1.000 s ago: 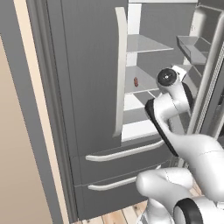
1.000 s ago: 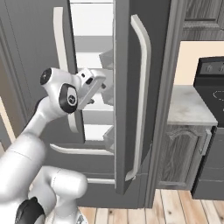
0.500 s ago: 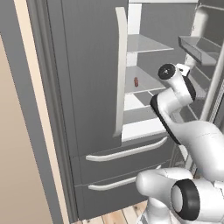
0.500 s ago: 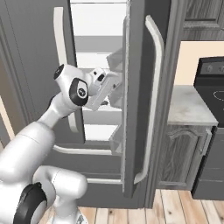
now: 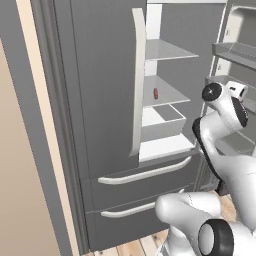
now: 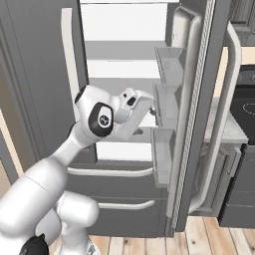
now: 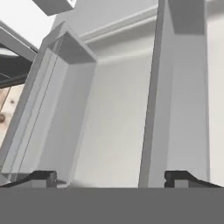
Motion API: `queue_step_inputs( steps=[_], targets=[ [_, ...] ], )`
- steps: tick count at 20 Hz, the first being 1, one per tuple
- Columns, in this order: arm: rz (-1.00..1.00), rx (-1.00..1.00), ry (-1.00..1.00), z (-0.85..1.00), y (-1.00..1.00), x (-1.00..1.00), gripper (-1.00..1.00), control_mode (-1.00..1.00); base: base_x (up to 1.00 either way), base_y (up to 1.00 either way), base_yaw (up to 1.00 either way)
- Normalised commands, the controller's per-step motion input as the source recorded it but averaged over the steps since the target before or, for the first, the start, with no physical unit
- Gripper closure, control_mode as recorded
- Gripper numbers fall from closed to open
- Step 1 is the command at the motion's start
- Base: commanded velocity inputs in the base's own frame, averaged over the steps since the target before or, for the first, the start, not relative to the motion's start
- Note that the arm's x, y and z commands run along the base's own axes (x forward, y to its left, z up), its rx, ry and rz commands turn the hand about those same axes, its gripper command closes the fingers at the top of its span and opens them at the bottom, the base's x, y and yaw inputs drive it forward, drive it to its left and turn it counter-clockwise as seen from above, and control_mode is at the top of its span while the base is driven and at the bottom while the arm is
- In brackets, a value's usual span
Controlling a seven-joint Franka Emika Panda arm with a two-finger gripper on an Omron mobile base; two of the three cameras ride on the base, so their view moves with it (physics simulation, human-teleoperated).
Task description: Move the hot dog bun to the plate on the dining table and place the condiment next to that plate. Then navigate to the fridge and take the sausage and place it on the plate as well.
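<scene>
The fridge (image 5: 100, 75) stands with its left door shut and its right door (image 6: 199, 99) swung open. The sausage (image 5: 155, 93), small and reddish-brown, lies on a white middle shelf inside. My gripper (image 6: 153, 110) hangs at shelf height by the inner side of the open door, to the right of the sausage and well apart from it. In the hand view my gripper (image 7: 111, 177) is open, its fingertips (image 7: 43, 176) wide apart with nothing between them, facing the white door bins. The bun, plate, condiment and dining table are out of view.
Door bins (image 6: 169, 64) jut from the open door right beside my hand. White shelves and a drawer (image 5: 162, 120) fill the fridge interior. A black oven (image 6: 244, 104) and a marbled counter (image 6: 230, 130) stand past the open door. Two lower drawer handles (image 5: 145, 172) run across below.
The right fridge door has swung further open to the right. My hand has moved right along with it, staying close to its inner side.
</scene>
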Motion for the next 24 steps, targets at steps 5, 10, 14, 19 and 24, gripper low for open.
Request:
queue_step_inputs(
  steps=[5, 10, 14, 19, 24],
  targets=[
    [0.01, 0.0, -0.04, 0.17, 0.27, -0.66, -1.0, -1.0, 0.0, 0.0, 0.0],
    [0.11, 0.0, 0.0, 0.43, 0.99, -0.59, -1.0, -1.0, 0.0, 0.0, 0.0],
    [0.16, 0.13, 0.01, 0.57, 0.86, -0.38, -1.0, -1.0, 0.0, 0.0, 0.0],
    [0.13, 0.49, -0.01, 0.42, 0.28, -0.52, -1.0, -1.0, 0.0, 0.0, 0.0],
    [0.01, 0.65, -0.05, 0.01, 0.06, -0.55, -1.0, -1.0, 0.0, 0.0, 0.0]
  ],
)
